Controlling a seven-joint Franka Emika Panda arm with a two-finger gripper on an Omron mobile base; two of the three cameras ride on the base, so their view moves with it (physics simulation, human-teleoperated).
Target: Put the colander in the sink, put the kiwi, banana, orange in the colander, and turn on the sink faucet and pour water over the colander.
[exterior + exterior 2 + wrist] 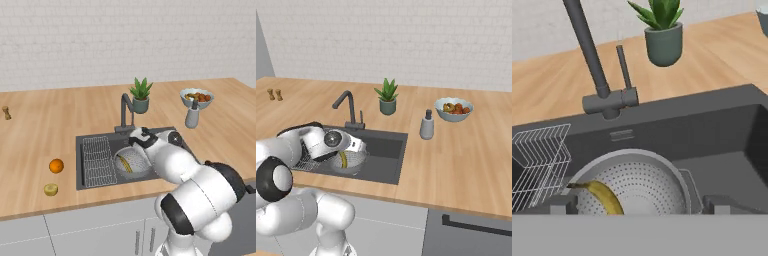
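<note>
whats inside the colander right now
Only the banana lies in the colander, which sits in the sink. The near part of the bowl is cut off below the hand view, so anything there is hidden.

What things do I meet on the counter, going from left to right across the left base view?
Small wooden shaker → kiwi → orange → wire rack → colander with banana → soap dispenser → fruit bowl.
</note>
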